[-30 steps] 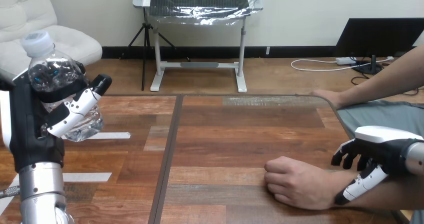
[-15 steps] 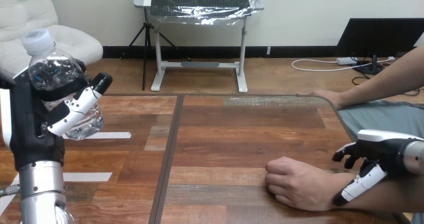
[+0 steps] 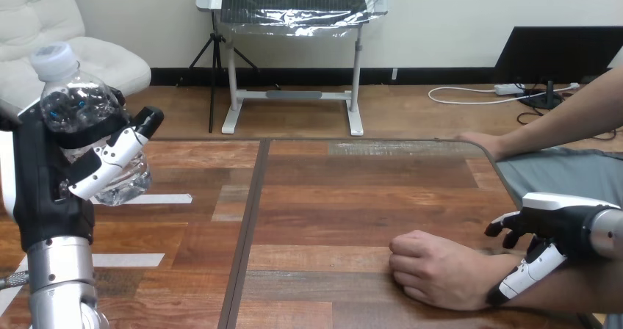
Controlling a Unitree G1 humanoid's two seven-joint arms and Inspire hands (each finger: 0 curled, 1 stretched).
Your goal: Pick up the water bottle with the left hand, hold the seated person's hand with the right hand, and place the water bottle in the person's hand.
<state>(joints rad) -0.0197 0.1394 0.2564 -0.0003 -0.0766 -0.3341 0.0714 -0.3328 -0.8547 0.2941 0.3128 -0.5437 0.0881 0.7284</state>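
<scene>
The wooden counter (image 3: 353,197) is made of reddish-brown planks, with a dark seam (image 3: 246,226) running front to back across it and two pale strips of tape (image 3: 158,198) stuck flat on its left part. The planks between the left side and the person are bare.

At the near right, the person's hand (image 3: 433,270) rests on the counter as a loose fist, knuckles toward the middle. A second hand of the person (image 3: 481,142) lies palm down on the counter's rounded far right corner, well apart from the first.

The left hand (image 3: 51,175) stands upright on its silver forearm (image 3: 62,285) at the left, above the counter. Its black-and-white fingers (image 3: 117,156) are wrapped round a water bottle (image 3: 73,109), and a thumb crosses the front. The bottle is clear, crinkled plastic with a white cap (image 3: 53,59), and it leans slightly left in the grip.

The right hand (image 3: 558,215), under a smooth white shell, sits over the wrist behind the fist. Its thumb lies along the near side and its dark fingers hang over the top, open above the wrist
</scene>
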